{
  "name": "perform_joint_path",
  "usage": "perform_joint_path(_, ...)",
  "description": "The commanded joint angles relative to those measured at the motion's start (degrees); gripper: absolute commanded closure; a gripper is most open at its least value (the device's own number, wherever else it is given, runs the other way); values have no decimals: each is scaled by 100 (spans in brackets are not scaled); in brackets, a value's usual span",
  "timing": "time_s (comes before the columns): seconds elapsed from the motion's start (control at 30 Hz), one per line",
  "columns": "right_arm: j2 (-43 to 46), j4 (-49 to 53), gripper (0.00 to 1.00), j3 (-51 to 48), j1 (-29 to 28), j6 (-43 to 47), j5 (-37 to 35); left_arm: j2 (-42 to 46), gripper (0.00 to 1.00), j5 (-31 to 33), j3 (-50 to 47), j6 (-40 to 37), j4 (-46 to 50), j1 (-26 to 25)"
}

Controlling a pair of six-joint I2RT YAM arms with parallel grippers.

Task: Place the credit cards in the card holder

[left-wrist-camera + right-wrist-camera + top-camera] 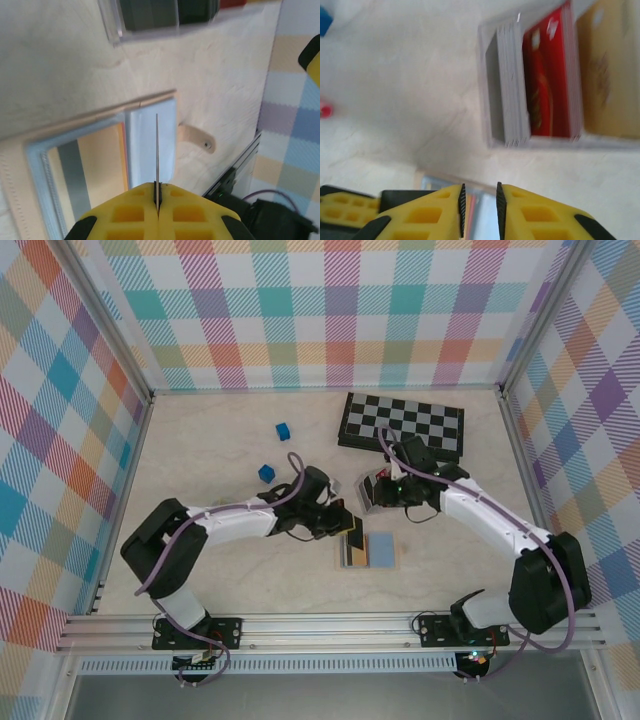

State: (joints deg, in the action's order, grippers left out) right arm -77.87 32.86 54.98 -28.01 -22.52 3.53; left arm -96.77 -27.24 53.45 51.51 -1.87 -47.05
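Pinching a thin credit card (156, 150), seen edge-on, between its closed yellow fingers, the left gripper (157, 192) is hovering over the small tan-beige folding card holder (12, 170), which is lying open and flat below the fingertips, its blue-grey inner panel under the card. The right gripper (479, 207) is keeping its jaws slightly apart with nothing between them. Ahead of its fingertips a small clear plastic case (487, 100) is lying on the pale table (395, 75), holding a pale grey stack of cards (512, 85) beside a red plastic card (547, 85).
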Motion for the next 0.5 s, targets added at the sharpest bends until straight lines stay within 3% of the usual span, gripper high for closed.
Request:
perform_joint_path(0.0, 57, 132, 77, -611, -27, -701, 783, -204, 100, 165, 59, -264, -265, -222)
perform_joint_path(0.2, 64, 38, 80, -1284, -25, -905, 644, -442, 100, 261, -40, -264, -446, -349)
perform_joint_path(0.47, -375, -1, 83, -1413, -17, -804, 113, -695, 100, 365, -99, -182, -656, -354)
